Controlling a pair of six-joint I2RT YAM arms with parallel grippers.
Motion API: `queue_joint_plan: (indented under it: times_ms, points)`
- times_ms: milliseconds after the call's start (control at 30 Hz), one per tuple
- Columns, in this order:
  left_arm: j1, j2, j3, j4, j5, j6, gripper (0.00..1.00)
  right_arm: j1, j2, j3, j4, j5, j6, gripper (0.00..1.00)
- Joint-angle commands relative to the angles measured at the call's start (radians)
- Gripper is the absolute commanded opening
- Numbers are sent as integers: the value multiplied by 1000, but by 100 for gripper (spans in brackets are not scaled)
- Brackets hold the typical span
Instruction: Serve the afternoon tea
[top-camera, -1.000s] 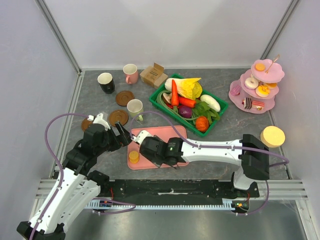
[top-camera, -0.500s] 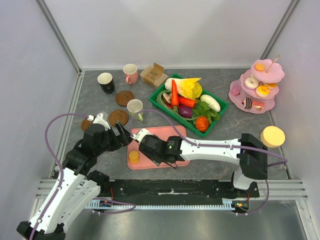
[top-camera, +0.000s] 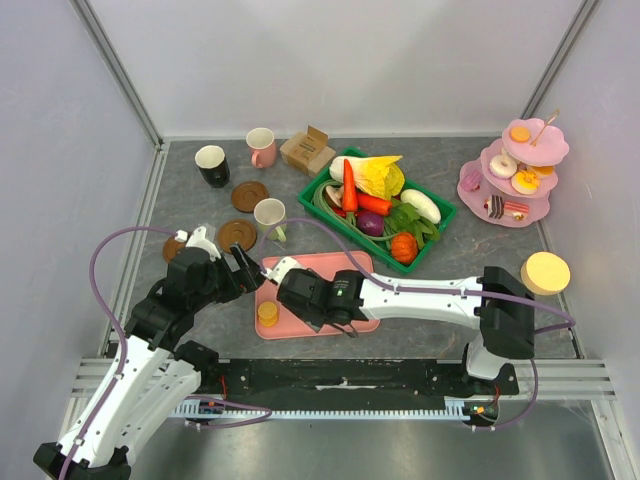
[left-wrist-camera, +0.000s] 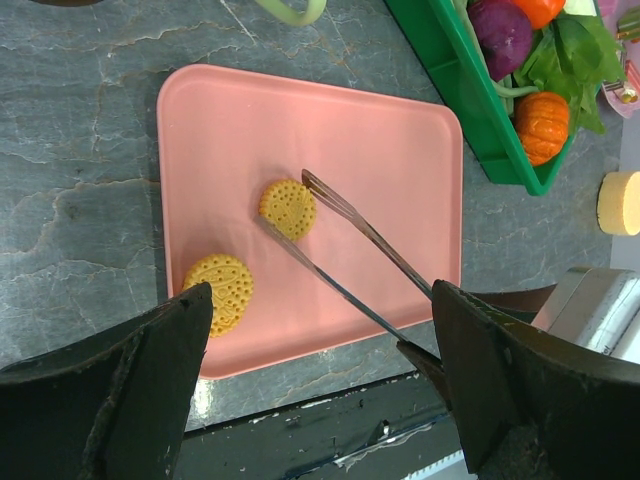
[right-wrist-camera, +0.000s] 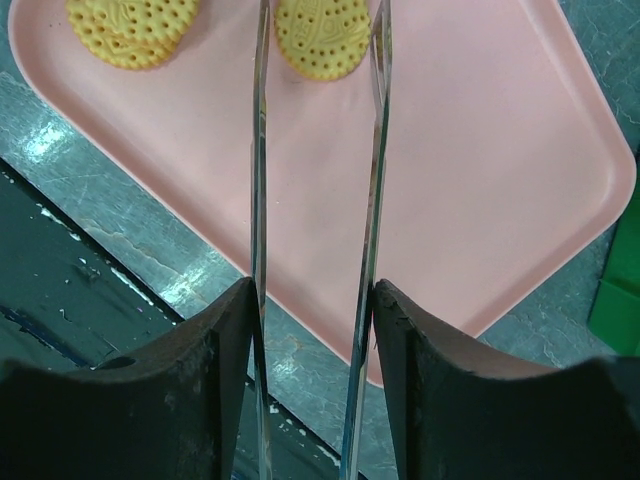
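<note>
Right pincer (right-wrist-camera: 312, 300), clenched on the tongs (right-wrist-camera: 260, 150), with the blades running straight ahead astride one biscuit (right-wrist-camera: 322, 38) on the pink tray (right-wrist-camera: 480, 170); left pincer (left-wrist-camera: 320, 300), released wide, hangs at the tray's left edge

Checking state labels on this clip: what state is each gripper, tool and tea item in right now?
left gripper, open, empty.
right gripper, shut on the tongs.
tongs, held, tips either side of the first biscuit.
first biscuit, flat on the pink tray.
second biscuit, flat on the pink tray, untouched.
black mug, upright.
pink mug, upright.
pale-green mug, upright.
</note>
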Motion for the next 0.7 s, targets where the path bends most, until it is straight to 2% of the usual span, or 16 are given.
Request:
queue_joint_plan:
  times_ms: [0,267,667]
  points:
    - [-1,-6,10,-2,-15,1,96,7,24,62,-44,-3,-32,58]
    - [-1,0,9,-2,-25,4,96,17,42,94,-78,5,-51,56]
    - [-1,-1,12,-2,-32,5,96,17,59,162,-145,114,-48,49]
